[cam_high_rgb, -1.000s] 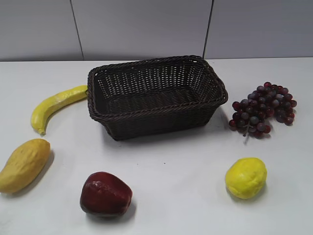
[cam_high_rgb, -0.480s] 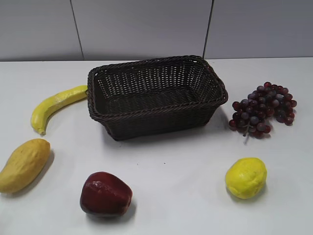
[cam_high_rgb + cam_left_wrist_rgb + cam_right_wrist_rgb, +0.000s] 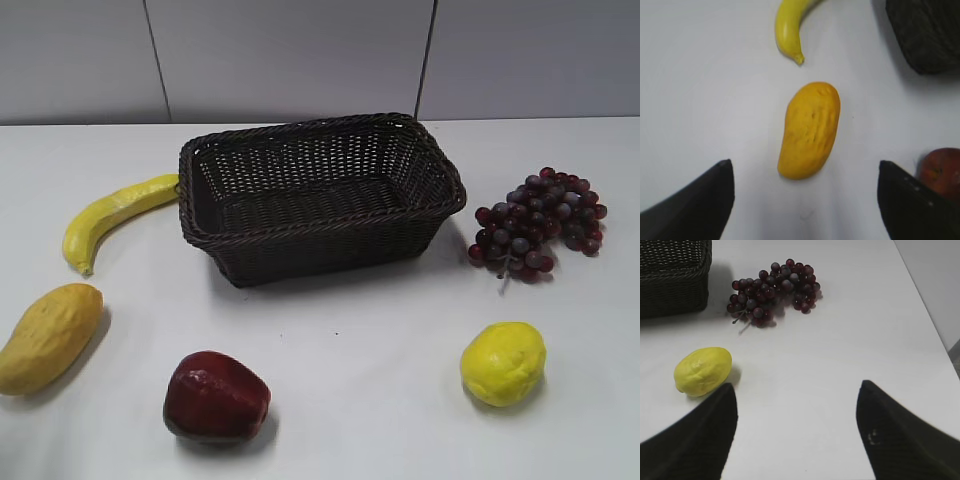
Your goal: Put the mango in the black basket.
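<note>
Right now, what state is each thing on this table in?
Dark woven wicker basket: upright, empty.
Orange-yellow oval mango: on the table, ungrasped.
Left gripper: open, above the mango.
Right gripper: open, holding nothing.
Purple grape bunch: lying beside the basket.

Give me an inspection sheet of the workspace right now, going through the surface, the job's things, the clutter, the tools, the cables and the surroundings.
Surface: white table, bare between the items.
Job's things: mango lies on the table at front left, untouched; black basket stands at centre back with nothing in it.
Clutter: banana beside the basket's left end; red apple at front; lemon at front right; grapes right of the basket.
Tools: left tool open above the mango, holding nothing; right tool open over bare table near the lemon, holding nothing.
Cables: nothing seen.
Surroundings: grey panelled wall behind the table.
</note>
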Controlling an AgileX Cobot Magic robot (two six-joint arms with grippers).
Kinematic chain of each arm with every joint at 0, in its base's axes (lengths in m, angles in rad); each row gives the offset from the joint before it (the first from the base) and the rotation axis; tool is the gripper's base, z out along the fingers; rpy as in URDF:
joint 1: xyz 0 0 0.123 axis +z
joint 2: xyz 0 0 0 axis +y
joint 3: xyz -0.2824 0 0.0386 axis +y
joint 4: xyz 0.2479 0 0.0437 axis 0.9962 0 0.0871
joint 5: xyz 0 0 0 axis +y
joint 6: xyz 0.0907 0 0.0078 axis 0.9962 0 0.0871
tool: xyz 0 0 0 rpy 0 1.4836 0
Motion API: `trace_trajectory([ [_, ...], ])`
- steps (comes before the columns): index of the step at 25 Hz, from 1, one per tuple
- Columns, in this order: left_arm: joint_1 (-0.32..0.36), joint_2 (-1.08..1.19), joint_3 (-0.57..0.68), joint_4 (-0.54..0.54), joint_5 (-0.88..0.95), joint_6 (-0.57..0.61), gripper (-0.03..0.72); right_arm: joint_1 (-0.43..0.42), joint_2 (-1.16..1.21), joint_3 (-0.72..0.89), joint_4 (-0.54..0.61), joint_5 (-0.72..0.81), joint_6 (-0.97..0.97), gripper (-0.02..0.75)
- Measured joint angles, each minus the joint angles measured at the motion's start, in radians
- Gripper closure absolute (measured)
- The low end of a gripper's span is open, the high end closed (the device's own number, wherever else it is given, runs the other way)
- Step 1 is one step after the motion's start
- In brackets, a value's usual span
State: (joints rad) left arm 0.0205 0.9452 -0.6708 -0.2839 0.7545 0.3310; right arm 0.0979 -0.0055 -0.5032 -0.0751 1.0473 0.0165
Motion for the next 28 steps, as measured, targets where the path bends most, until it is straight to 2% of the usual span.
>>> trace_trajectory([
  [3,-0.025,0.096,-0.001,-0.023,-0.009,0.043,0.006,0.000,0.000,0.000,0.000,0.000,0.000,0.167],
  [8,-0.127,0.228,-0.003,-0.004,-0.062,0.054,0.006,0.000,0.000,0.000,0.000,0.000,0.000,0.167],
  [18,-0.151,0.505,-0.005,0.011,-0.191,0.054,0.006,0.000,0.000,0.000,0.000,0.000,0.000,0.167],
  [22,-0.177,0.589,-0.005,0.013,-0.277,0.054,0.006,0.000,0.000,0.000,0.000,0.000,0.000,0.167],
  [28,-0.182,0.683,-0.005,0.021,-0.383,0.054,0.006,0.000,0.000,0.000,0.000,0.000,-0.001,0.167],
])
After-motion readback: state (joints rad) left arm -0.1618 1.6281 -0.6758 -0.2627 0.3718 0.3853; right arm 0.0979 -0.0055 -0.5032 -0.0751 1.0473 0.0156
